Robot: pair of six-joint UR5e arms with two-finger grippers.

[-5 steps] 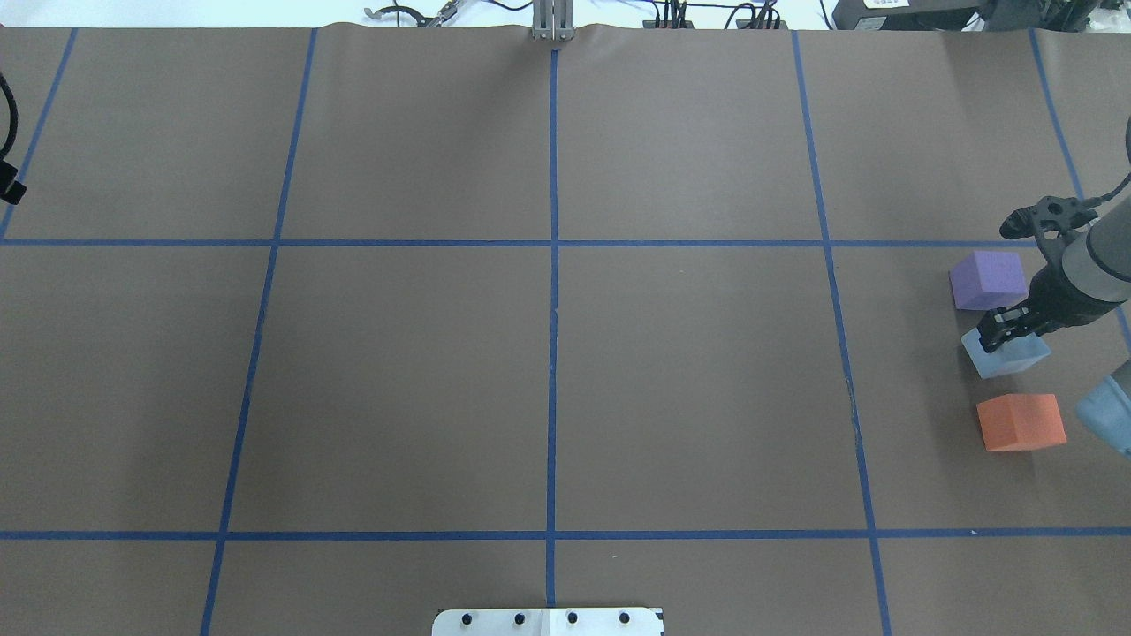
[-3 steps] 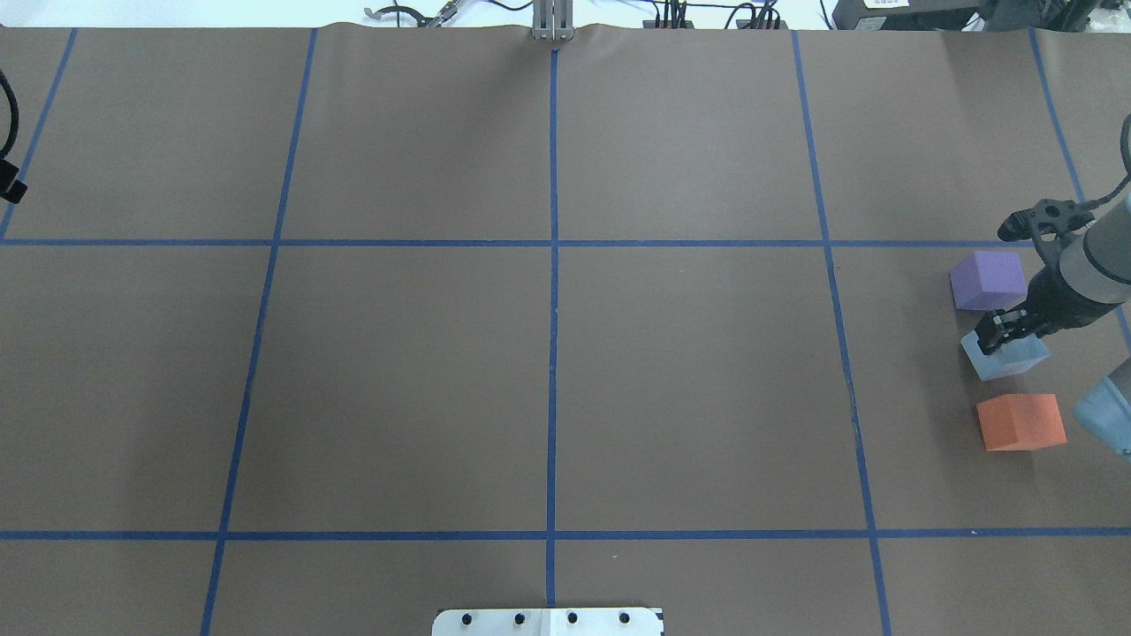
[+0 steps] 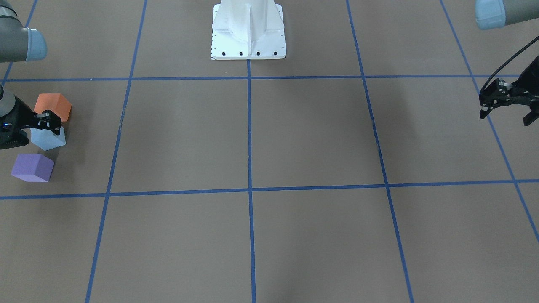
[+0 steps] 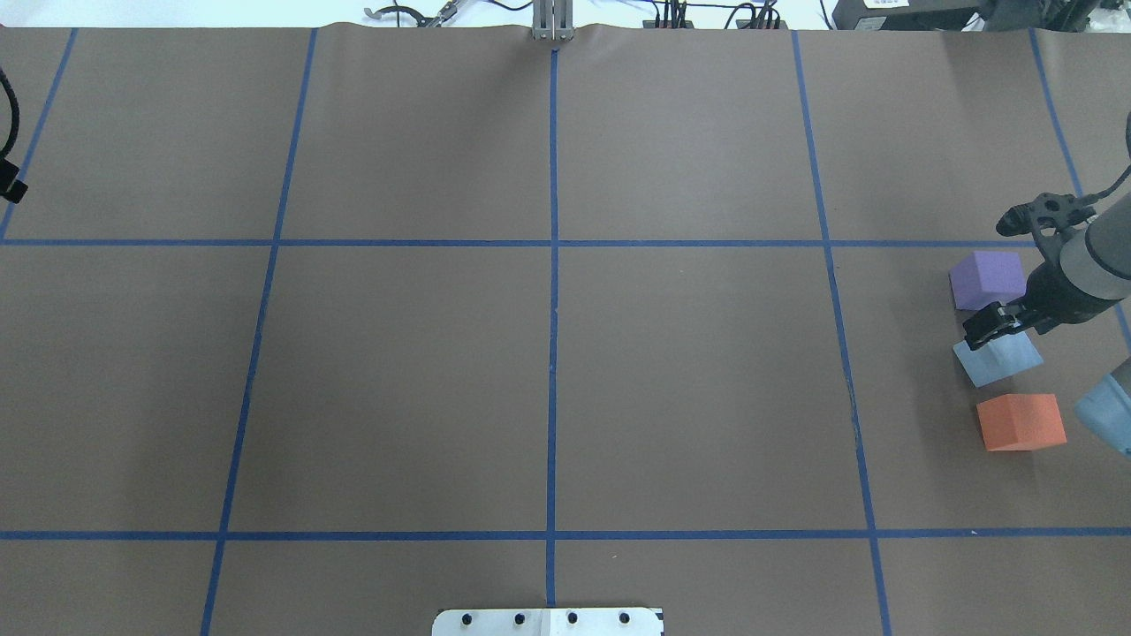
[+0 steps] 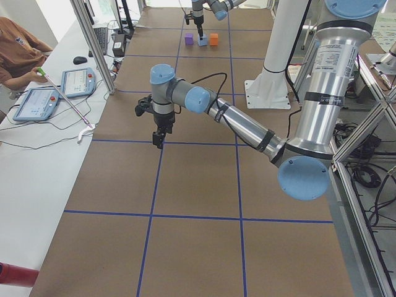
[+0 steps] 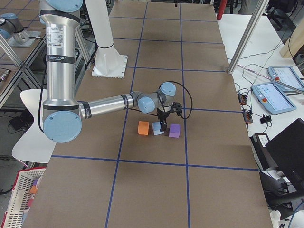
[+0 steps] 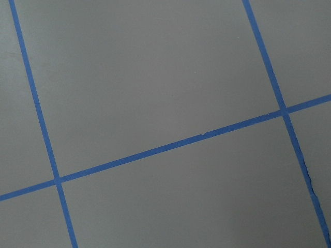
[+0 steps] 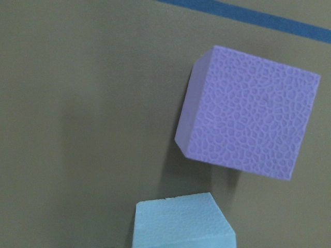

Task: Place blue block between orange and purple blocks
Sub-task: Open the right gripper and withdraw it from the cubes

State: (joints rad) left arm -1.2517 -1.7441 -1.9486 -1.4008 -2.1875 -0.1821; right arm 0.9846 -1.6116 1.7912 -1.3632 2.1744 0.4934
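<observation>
The light blue block [image 4: 1003,362] sits on the brown table between the purple block [image 4: 988,278] and the orange block [image 4: 1020,421], at the far right of the overhead view. My right gripper [image 4: 982,327] hovers over the blue block's edge nearest the purple block, open and holding nothing. In the front view the blue block [image 3: 48,141] lies between the orange [image 3: 52,105] and purple [image 3: 32,167] blocks, under the right gripper [image 3: 47,120]. The right wrist view shows the purple block [image 8: 248,124] and the blue block's top [image 8: 181,222]. My left gripper [image 3: 505,115] is open and empty, far from the blocks.
The robot's white base [image 3: 248,29] stands at the table's middle near edge. Blue tape lines [image 4: 553,265] divide the brown table. The blocks lie close to the table's right end. A person with tablets [image 5: 37,99] sits beside the table's far side.
My right gripper has come off the blue block and moved a little toward the purple block. The blue block has shifted slightly and now rests free. The left arm has not moved.
</observation>
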